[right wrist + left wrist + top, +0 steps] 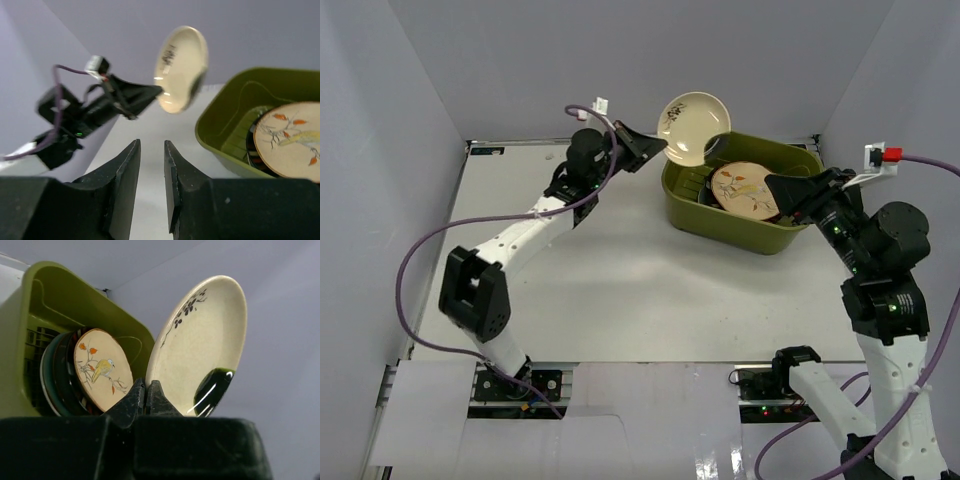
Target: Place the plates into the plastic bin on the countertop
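Note:
My left gripper (658, 150) is shut on the rim of a small cream plate (693, 128) with a dark sprig. It holds the plate on edge in the air just past the left rim of the olive-green plastic bin (720, 222). The gripper (146, 386) and the plate (200, 347) also show in the left wrist view. Inside the bin a second cream plate (744, 190) with a bird and orange leaves stands tilted against a row of darker plates (57, 375). My right gripper (775, 186) is open and empty over the bin's right part.
The bin stands at the back right of the white countertop (600, 280). Pale walls (390, 150) close in the back and both sides. Purple cables (415, 260) loop beside both arms. In the right wrist view the left arm (90, 112) and the bin's rim (220, 145) show.

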`<state>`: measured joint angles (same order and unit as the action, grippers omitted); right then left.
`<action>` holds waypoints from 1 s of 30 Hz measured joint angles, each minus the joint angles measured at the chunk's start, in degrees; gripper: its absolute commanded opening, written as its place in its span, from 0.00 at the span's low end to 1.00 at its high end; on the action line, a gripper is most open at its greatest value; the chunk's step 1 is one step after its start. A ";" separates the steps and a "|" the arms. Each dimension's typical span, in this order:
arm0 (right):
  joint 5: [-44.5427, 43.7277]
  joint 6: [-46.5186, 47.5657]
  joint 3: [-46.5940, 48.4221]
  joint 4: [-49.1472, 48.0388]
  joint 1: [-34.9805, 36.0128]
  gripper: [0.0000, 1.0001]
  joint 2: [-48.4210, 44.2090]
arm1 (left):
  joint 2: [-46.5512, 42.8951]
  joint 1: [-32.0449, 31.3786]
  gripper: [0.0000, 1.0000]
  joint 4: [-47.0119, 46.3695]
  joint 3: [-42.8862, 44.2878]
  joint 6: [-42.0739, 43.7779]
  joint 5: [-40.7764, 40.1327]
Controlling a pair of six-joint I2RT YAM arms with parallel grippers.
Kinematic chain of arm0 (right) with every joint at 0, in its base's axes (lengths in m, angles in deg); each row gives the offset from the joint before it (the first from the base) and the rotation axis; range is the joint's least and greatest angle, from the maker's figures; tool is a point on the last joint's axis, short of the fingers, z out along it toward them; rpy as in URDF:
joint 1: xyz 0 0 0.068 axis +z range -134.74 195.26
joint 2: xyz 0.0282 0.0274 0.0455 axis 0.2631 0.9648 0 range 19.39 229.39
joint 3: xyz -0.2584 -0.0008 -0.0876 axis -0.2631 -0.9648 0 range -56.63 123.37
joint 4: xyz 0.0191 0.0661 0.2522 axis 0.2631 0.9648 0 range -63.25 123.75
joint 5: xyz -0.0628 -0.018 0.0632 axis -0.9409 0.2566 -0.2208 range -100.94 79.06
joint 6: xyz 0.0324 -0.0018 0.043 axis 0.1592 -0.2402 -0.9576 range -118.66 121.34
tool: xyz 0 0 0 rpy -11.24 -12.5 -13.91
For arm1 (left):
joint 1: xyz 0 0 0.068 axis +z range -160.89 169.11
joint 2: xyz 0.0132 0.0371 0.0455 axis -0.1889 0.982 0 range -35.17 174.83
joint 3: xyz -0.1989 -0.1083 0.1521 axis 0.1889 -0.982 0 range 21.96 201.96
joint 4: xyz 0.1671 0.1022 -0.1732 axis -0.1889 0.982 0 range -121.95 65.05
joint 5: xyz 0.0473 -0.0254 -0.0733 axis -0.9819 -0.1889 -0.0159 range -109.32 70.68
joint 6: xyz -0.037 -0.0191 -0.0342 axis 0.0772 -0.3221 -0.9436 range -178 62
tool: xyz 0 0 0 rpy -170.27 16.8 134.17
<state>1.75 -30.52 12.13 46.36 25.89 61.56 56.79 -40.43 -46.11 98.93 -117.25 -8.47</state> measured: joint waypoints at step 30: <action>0.48 -0.68 -1.16 1.07 0.00 0.32 -3.28 | 45.83 -16.72 0.37 24.15 47.32 5.92 -15.47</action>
<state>2.23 -31.20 10.97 47.44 25.89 58.28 102.62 -57.15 -21.95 146.25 -111.32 -23.95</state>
